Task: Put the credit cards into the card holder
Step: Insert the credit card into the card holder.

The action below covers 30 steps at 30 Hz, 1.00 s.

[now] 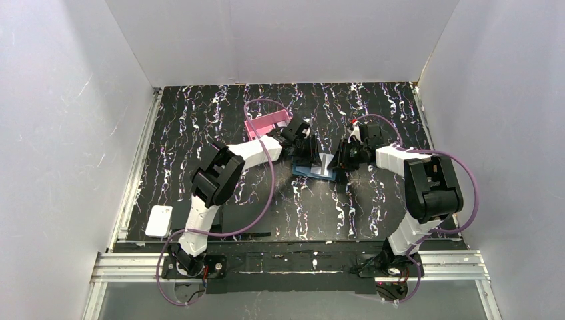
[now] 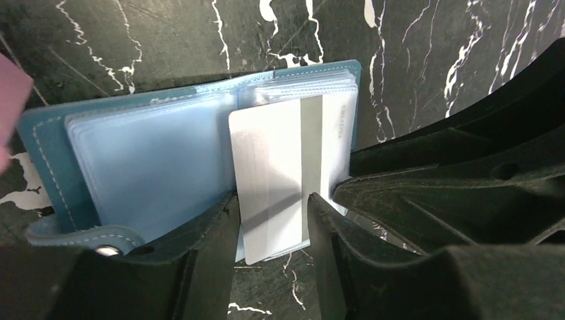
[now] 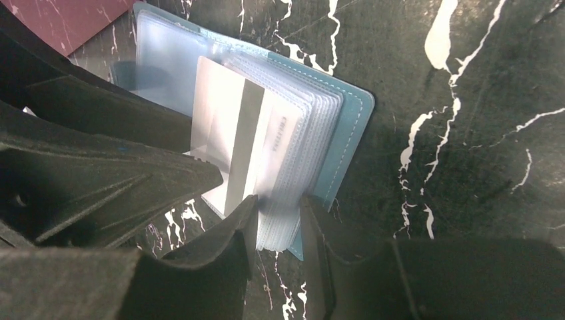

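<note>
While overhead shows pink box [image 1: 268,125], wrists show striped card [image 2: 286,173]

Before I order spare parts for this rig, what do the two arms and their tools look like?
Both arms share one design: white link shells, boxy black joint housings, and a purple cable looping along each. The left tool and right tool have matte black, ribbed, wedge-shaped fingers. No lettering is legible.

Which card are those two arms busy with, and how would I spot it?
At the middle of the black marbled table lies an open blue case with clear sleeves. The left end effector is open at the card over those sleeves. It is white with a grey stripe, unlike the plain white rectangle lying alone at the table's near-left corner.
</note>
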Motion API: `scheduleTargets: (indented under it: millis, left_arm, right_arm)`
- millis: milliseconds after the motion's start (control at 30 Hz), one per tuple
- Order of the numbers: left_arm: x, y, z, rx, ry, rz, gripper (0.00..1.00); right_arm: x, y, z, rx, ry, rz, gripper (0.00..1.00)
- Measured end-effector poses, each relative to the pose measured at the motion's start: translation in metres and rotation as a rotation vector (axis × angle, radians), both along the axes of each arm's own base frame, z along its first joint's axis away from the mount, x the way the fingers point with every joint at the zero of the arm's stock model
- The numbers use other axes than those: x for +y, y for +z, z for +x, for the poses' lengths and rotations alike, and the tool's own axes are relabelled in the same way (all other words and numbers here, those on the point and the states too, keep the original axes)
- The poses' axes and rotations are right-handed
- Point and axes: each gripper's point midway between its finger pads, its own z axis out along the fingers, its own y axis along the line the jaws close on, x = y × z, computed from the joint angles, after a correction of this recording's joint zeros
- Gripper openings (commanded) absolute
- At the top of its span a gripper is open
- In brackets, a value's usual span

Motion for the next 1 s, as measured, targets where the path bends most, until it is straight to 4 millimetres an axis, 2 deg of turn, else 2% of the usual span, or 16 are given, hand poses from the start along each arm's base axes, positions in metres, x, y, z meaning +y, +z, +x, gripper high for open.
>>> scheduleTargets:
  millis: [100,200,267,300,467,800,1000]
  left_arm:
    - [0.000,-0.001,-0.004,-0.011,-0.029,0.017,0.48]
    - [-0.002,0.001,-0.008,-0.018,-0.061,0.032,0.49]
    - [-0.002,0.002,-0.010,-0.020,-0.079,0.042,0.58]
    - [-0.002,0.002,-0.012,-0.019,-0.084,0.046,0.58]
    - [-0.002,0.006,-0.012,-0.020,-0.100,0.048,0.59]
    - [-0.016,0.007,-0.013,-0.038,-0.193,-0.015,0.57]
    - [-0.017,0.009,-0.014,-0.063,-0.284,-0.050,0.57]
  right_arm:
    - [-0.005,0.001,0.001,0.000,-0.008,-0.006,0.40]
    - [-0.011,0.002,0.000,0.004,-0.017,-0.011,0.42]
    - [-0.016,0.003,0.001,0.008,-0.030,-0.012,0.43]
    - [-0.019,0.003,0.001,0.011,-0.035,-0.012,0.45]
    - [-0.024,0.004,0.004,0.009,-0.043,-0.005,0.46]
    - [-0.017,-0.003,0.010,0.022,-0.018,0.041,0.45]
    - [-0.016,-0.001,0.025,-0.021,-0.020,0.079,0.44]
